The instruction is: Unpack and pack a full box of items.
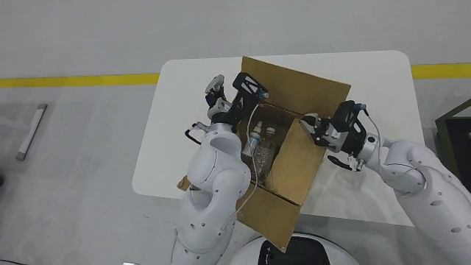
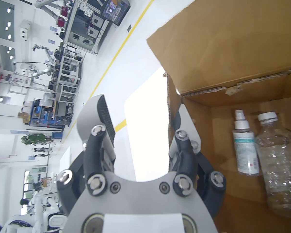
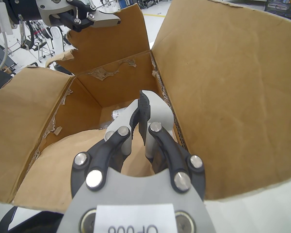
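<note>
Left gripper (image 2: 140, 103) (jaws apart) straddles box (image 2: 232, 37) wall.

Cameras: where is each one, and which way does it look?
Top view: above the arms, looking down at the table and open box; both arms show.
Left wrist view: on the left wrist, looking past its open jaws at a spray bottle and clear bottle.
Right wrist view: on the right wrist, looking over its shut jaws into the box.
Shared: both wrist views see the box's inside.
</note>
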Controlling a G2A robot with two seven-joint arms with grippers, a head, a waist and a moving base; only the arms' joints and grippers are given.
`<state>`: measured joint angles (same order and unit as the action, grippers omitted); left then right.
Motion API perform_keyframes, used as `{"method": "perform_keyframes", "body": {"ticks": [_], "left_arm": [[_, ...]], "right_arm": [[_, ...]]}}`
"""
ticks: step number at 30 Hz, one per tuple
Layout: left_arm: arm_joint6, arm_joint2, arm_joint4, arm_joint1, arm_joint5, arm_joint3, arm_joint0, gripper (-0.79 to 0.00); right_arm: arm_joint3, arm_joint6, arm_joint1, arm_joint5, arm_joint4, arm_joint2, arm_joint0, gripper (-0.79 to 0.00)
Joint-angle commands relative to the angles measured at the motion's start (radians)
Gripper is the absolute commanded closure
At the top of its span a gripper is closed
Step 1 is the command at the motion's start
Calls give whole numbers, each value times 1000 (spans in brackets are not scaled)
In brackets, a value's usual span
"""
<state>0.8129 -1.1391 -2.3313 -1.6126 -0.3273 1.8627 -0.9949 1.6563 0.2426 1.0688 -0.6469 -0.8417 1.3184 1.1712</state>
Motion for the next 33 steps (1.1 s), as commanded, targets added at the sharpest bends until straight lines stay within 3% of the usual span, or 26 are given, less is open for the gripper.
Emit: {"method": "perform_keyframes", "body": {"ticks": [1, 33], "left_arm": [[-13, -17, -17, 2, -3, -14, 8, -785], [-81, -140, -83, 14, 21, -213, 100, -785]], "right_arm": [[-3, 5, 0, 0, -3, -3, -4, 0], [-14, 16, 1, 16, -25, -18, -3, 0]]}}
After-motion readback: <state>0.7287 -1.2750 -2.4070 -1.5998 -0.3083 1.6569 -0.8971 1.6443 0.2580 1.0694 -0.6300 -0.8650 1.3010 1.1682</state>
